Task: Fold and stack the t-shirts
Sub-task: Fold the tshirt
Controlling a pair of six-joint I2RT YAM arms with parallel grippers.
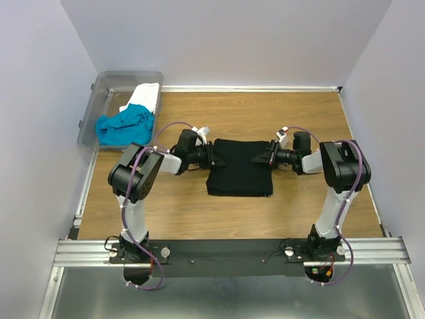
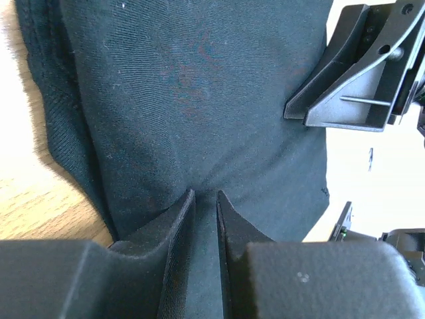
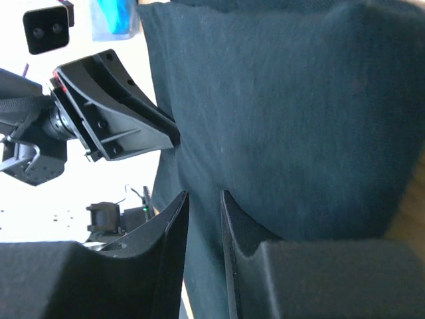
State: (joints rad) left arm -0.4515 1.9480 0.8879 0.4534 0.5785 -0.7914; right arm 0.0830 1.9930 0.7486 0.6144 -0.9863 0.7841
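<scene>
The black t-shirt (image 1: 239, 174) lies folded into a rectangle at the middle of the wooden table. My left gripper (image 1: 211, 156) is at its far left edge and my right gripper (image 1: 255, 159) at its far right edge, facing each other. In the left wrist view the left gripper (image 2: 204, 193) is slightly open on the black cloth (image 2: 199, 80). In the right wrist view the right gripper (image 3: 204, 194) is slightly open over black cloth (image 3: 299, 100) too. The turquoise-blue t-shirt (image 1: 123, 126) and the white t-shirt (image 1: 145, 98) lie crumpled in the bin.
A clear plastic bin (image 1: 106, 83) stands at the table's far left corner. Grey walls close the table on three sides. A metal rail (image 1: 232, 251) carries the arm bases along the near edge.
</scene>
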